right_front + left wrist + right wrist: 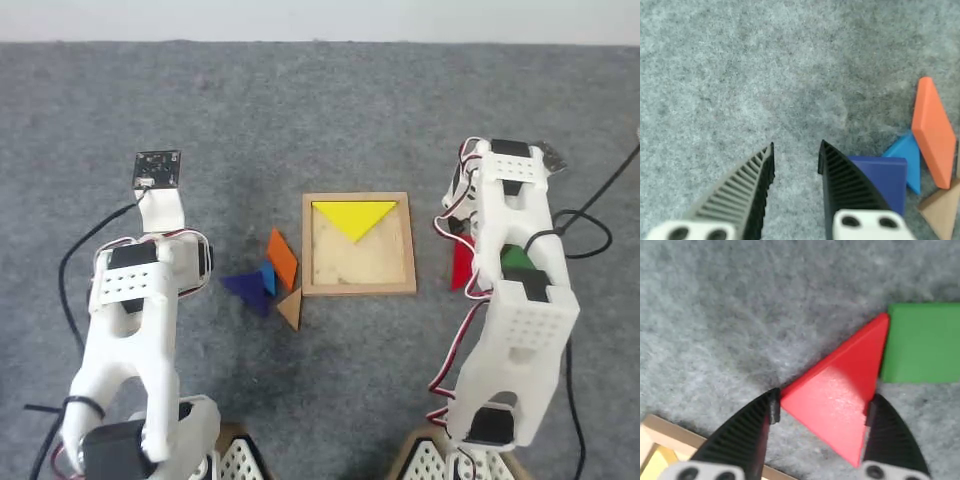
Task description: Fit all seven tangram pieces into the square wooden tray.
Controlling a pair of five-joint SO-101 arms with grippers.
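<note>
**Right gripper (823, 402) closes on the red triangle (840, 390); one piece in the tray**

Your right gripper is closing its two black fingers on opposite sides of the red triangle, which lies on the grey felt of the table (330, 120) just off the right side of the square wooden tray (358, 290). One point of the red triangle touches the green square (922, 342) lying beside it.

The tray sits mid-table between your two arms. Inside it, the yellow triangle (354, 217) lies with its long side against the tray's far wall and its point toward the middle.

Your left gripper (797, 147) hangs over bare felt with a narrow gap between its fingers and nothing in it. Just beside it is the dark blue triangle (885, 175), part of a cluster off the tray's left side. The cluster also holds the light blue triangle (907, 155), the orange parallelogram (932, 130) and the tan triangle (942, 210), all touching or nearly so.
</note>
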